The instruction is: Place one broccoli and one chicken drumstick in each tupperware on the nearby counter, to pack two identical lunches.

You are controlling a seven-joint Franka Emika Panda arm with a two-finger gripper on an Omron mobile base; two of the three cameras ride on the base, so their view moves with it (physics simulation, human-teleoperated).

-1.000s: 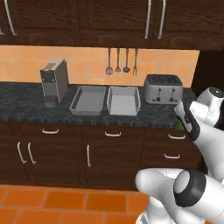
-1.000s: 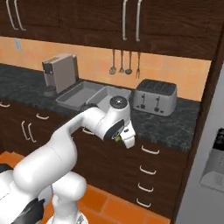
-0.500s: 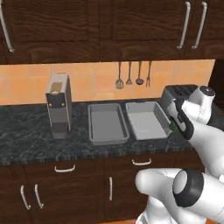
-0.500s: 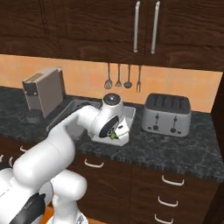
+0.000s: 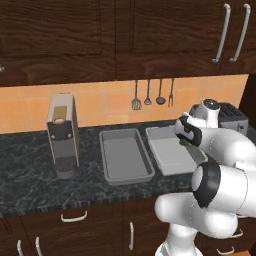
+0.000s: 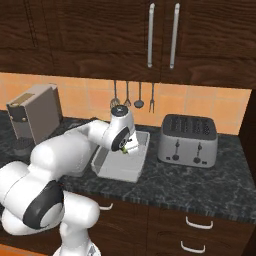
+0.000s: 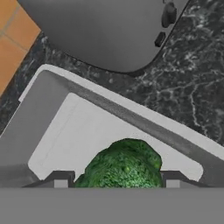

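Broccoli, lumpy green, between gripper fingers over smooth grey tupperware.

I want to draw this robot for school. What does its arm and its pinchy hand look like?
The arm is glossy white, made of fat rounded tubes like sausages, with dark black rings at the joints. The gripper has two small dark grey finger tips, flat and blocky. No cables show.
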